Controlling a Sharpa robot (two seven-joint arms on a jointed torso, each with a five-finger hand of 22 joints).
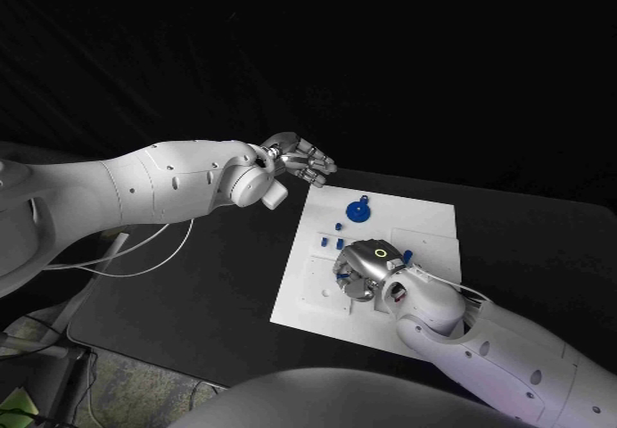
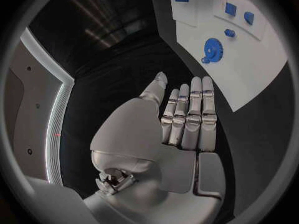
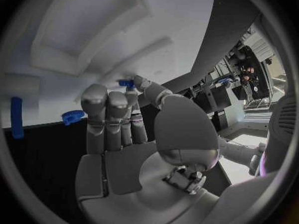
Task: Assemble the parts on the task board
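**Black table, one white board**

Black table, matte, dark cloth behind. White task board lies flat on it near the middle, slightly skewed. White cables trail across the table's left side, well apart from the board.

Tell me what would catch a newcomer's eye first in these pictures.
The white board in the middle of the black table, with a blue gear near its far edge. The right hand is low over the board among small blue parts. The left hand hovers off the board's far left corner, fingers straight.
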